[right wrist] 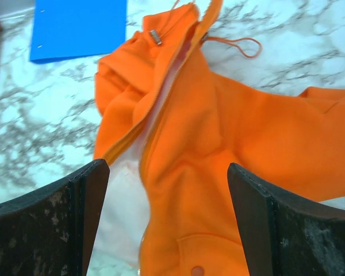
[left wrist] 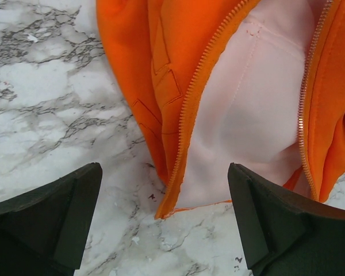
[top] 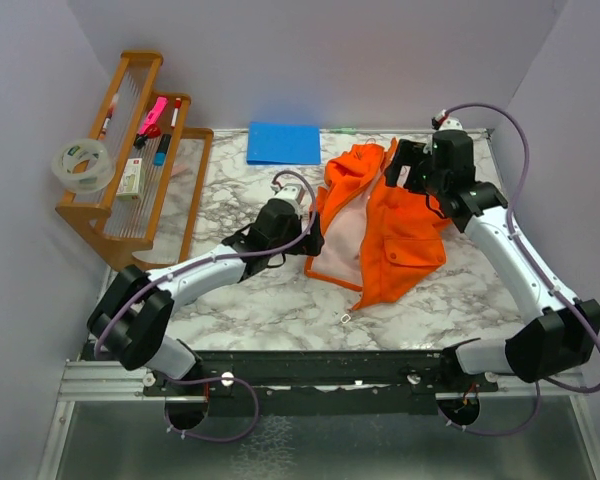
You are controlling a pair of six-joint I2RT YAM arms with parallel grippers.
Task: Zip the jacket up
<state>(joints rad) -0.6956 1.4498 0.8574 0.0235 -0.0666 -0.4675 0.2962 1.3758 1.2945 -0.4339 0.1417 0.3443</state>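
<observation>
At the far left a wooden rack (top: 130, 170) holds a roll of tape (top: 83, 165) and small items; right of it, the left gripper (left wrist: 164, 172) has its jaws spread wide with nothing between them, poised over the near left corner of the jacket's hem, where the orange edge and pink lining end on the marble table (top: 260, 300); whether the fingers (left wrist: 57, 213) touch the cloth cannot be told; a flat blue sheet (top: 283, 142) lies at the far edge, just left of the hood; the jacket (top: 400, 235) lies flat right of the table's centre, its long axis running far to near with the hood at the far end and the hem nearest, tilted a little leftward; its front is unzipped, the two rows of zipper teeth apart and pink lining showing between them; the right gripper (right wrist: 168, 167) sits over the far right shoulder, jaws likewise wide apart and gripping nothing.
</observation>
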